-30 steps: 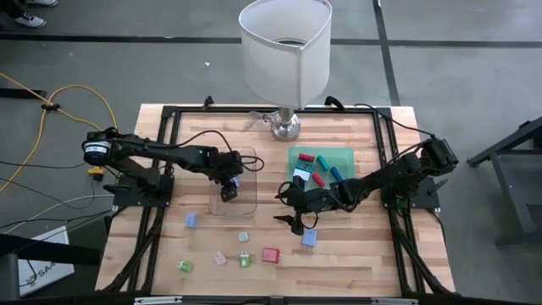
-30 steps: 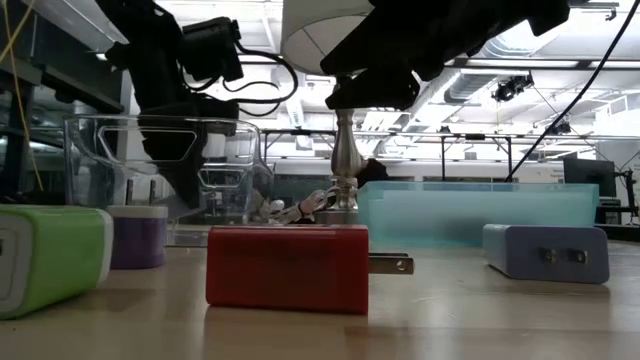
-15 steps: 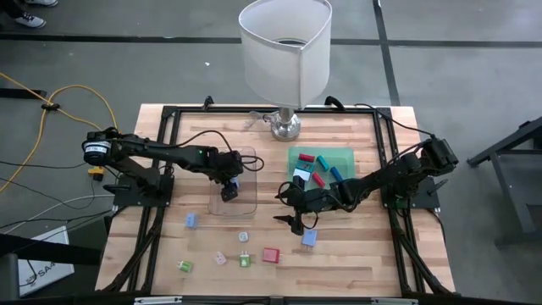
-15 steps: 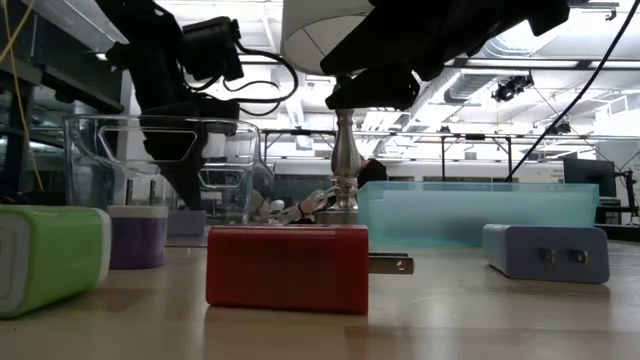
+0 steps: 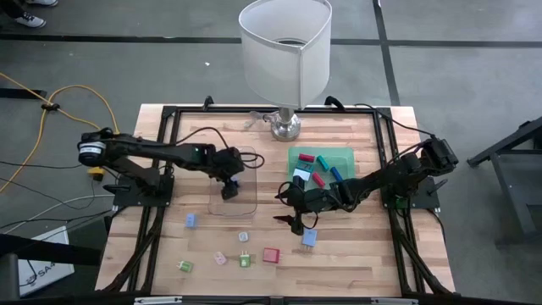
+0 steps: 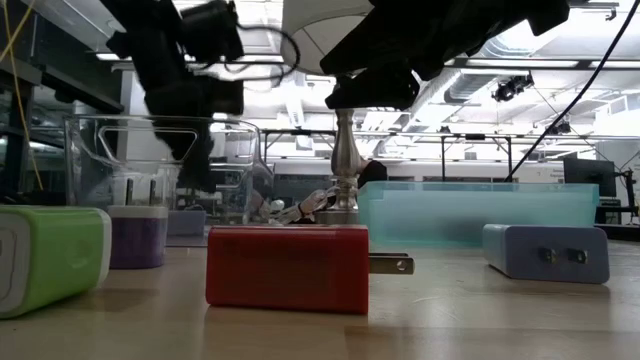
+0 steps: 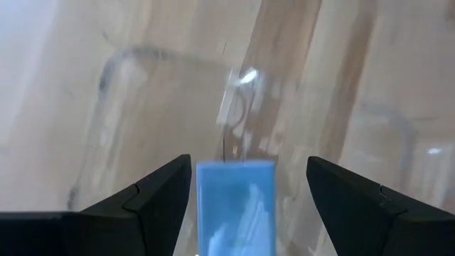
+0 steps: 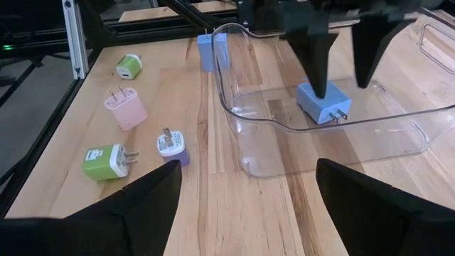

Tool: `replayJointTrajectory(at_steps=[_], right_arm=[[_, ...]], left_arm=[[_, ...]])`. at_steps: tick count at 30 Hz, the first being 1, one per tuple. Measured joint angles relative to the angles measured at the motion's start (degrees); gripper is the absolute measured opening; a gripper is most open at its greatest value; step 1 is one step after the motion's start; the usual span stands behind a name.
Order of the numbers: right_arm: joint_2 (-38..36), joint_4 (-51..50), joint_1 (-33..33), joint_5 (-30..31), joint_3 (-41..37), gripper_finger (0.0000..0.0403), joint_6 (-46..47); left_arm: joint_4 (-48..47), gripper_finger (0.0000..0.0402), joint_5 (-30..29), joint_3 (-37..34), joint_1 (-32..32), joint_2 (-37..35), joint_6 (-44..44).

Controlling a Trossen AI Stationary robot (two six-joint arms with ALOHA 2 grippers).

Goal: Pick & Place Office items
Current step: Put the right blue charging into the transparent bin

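Observation:
The office items are small plug blocks. My left gripper (image 7: 249, 167) is open above the clear tray (image 5: 233, 182). A blue block (image 8: 323, 103) lies flat on the tray's floor below and between its fingers, just let go. My right gripper (image 5: 293, 212) hangs open over the table's middle, beside a pale blue block (image 5: 309, 238). Red (image 5: 271, 254), green (image 5: 185, 265), pink (image 5: 220, 257) and purple-white (image 8: 170, 148) blocks lie on the near part of the table. Several more lie in the green tray (image 5: 347, 154).
A lamp (image 5: 285, 51) with a wide white shade stands at the far edge's middle, its metal foot (image 5: 284, 127) just behind the trays. A black frame (image 5: 169, 152) runs around the tabletop. Bare wood lies between the clear tray and the near blocks.
My left gripper has risen straight up out of the clear tray, leaving the blue block lying on the tray's floor. The right arm has kept still.

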Motion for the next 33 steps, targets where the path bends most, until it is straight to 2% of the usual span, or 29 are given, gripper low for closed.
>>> replayJointTrajectory(at_steps=[6, 9, 17, 25, 33], right_arm=[[0.00, -0.21, 0.00, -0.02, 0.00, 0.0313, 0.00], [0.00, -1.27, 0.00, -0.02, 0.00, 0.0313, -0.02], [0.00, -8.06, 0.00, -0.52, 0.00, 0.0313, -0.17], [0.00, -14.52, 0.09, -9.58, 0.00, 0.0313, -0.02], [-1.54, -18.10, 1.27, -10.30, 0.00, 0.0313, -1.43]], left_arm=[[0.23, 0.0273, 0.22, 1.97, -0.02, -5.46, 0.48], [0.14, 0.0273, 2.18, 1.99, -0.53, -8.32, 0.46], [1.07, 0.0273, 3.19, 1.99, -6.53, -13.58, 1.42], [8.61, 0.0273, 3.17, 1.99, -13.49, -15.06, 1.44], [11.33, 0.0273, 2.99, 1.99, -16.67, -15.04, 1.02]])
